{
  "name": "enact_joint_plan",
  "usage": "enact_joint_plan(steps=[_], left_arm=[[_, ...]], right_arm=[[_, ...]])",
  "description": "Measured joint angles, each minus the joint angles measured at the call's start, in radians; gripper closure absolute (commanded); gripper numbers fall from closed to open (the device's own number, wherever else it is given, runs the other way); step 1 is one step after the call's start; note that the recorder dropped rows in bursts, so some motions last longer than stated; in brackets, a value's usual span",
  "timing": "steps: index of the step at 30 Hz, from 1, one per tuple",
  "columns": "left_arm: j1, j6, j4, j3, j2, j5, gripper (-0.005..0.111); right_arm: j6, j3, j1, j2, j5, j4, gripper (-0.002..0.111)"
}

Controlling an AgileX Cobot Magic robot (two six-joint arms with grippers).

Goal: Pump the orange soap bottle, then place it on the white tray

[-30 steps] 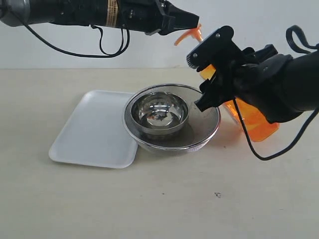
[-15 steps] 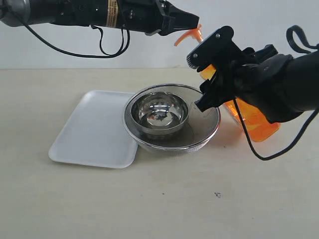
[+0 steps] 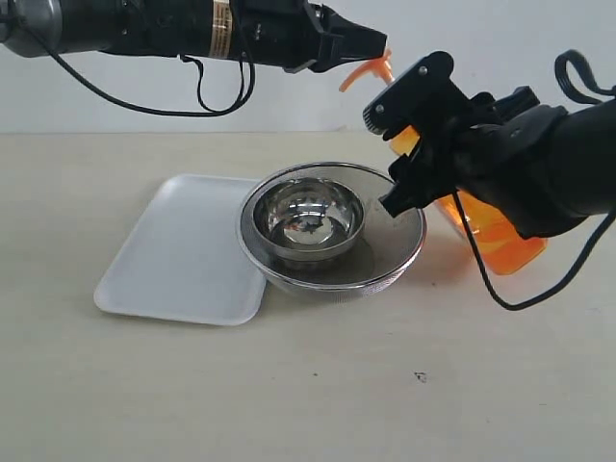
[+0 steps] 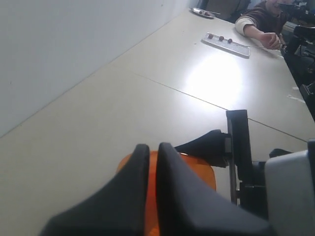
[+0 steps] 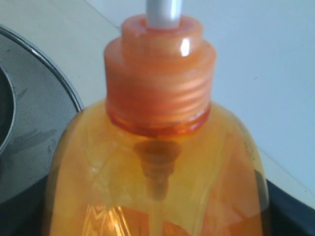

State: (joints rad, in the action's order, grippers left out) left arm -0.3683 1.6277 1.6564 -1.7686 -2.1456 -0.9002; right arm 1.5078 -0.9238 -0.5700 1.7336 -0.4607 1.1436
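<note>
The orange soap bottle (image 3: 496,241) is off the table and tilted, just right of the strainer, with my right gripper (image 3: 404,135) shut on its body. In the right wrist view the bottle (image 5: 157,162) fills the frame, its orange collar and white stem on top, with dark fingers (image 5: 290,211) at its sides. My left gripper (image 3: 371,43) is shut, its tip right at the orange pump head (image 3: 371,65). From the left wrist the shut gripper (image 4: 153,147) lies over the pump head (image 4: 197,167); contact cannot be told. The white tray (image 3: 173,255) lies flat at the left with nothing on it.
A round steel bowl (image 3: 308,217) sits inside a mesh strainer (image 3: 395,241) between the tray and the bottle, its rim overlapping the tray's right edge. The strainer's mesh (image 5: 34,98) shows close beside the bottle. Black cables hang from both arms.
The left gripper has edged slightly down. The bottle and the right gripper have hardly moved. Both grips are unchanged.
</note>
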Motion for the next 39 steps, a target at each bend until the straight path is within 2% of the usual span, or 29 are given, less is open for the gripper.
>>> enact_joint_plan(steps=[34,39], left_arm=[[0.0,-0.006,-0.01,0.015,0.0,0.003,0.102],[-0.004,-0.006,0.031,-0.005,0.013,0.018,0.102]], right_arm=[[0.006,0.002,0.0,0.0,0.0,0.0,0.108],[0.0,0.002,0.0,0.0,0.002,0.002,0.108]])
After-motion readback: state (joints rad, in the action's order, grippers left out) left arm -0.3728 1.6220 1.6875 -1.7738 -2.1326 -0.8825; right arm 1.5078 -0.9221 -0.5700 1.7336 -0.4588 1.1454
